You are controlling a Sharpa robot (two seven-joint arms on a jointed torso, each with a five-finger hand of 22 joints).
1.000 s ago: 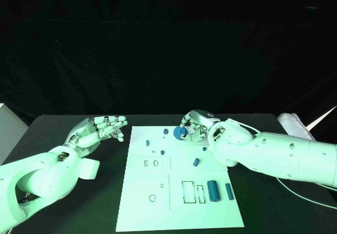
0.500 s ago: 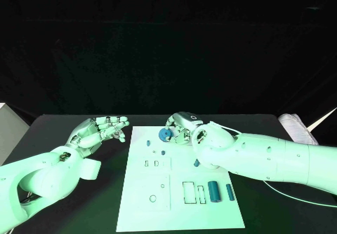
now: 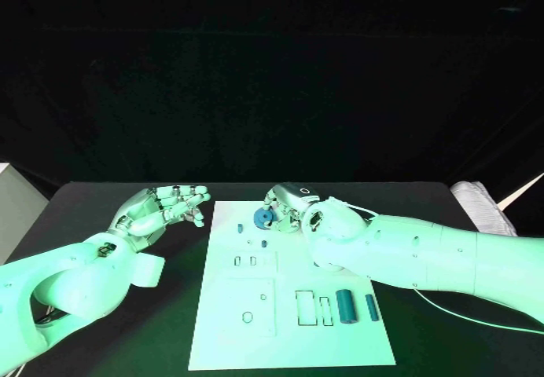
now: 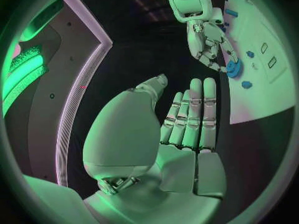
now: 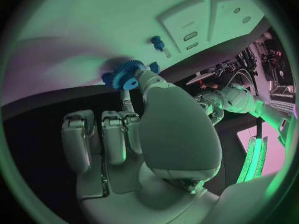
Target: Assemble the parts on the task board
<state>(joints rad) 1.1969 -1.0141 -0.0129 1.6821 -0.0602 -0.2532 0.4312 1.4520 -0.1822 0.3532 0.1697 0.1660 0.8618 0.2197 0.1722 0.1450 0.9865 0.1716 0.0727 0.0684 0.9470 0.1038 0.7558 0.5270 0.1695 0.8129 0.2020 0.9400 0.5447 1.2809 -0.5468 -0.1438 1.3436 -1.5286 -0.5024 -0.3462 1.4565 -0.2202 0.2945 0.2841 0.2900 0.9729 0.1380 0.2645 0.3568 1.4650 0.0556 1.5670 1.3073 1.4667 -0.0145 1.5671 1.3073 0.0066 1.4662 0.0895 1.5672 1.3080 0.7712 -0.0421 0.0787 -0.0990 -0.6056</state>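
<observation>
My right hand (image 3: 290,209) pinches a blue gear (image 3: 263,218) just above the far end of the white task board (image 3: 244,345). The right wrist view shows the gear (image 5: 127,75) at the fingertips of that hand (image 5: 163,129), over the board (image 5: 81,20) and close to a small blue peg (image 5: 159,43). That peg (image 3: 239,229) stands on the board just left of the gear. My left hand (image 3: 166,206) hovers palm up beside the board's far left corner, fingers apart and holding nothing. In the left wrist view the left hand (image 4: 187,134) faces the right hand (image 4: 207,37) and gear (image 4: 233,67).
Two blue cylinders (image 3: 344,305) (image 3: 371,307) lie near the board's right edge beside rectangular slots (image 3: 305,309). A small blue piece (image 3: 263,244) sits behind the middle slots. A white object (image 3: 476,206) lies at the table's far right. My right forearm (image 3: 431,255) crosses the board's right side.
My right hand has carried the gear leftward along the board's far end, toward the small peg. The left hand has barely moved.
</observation>
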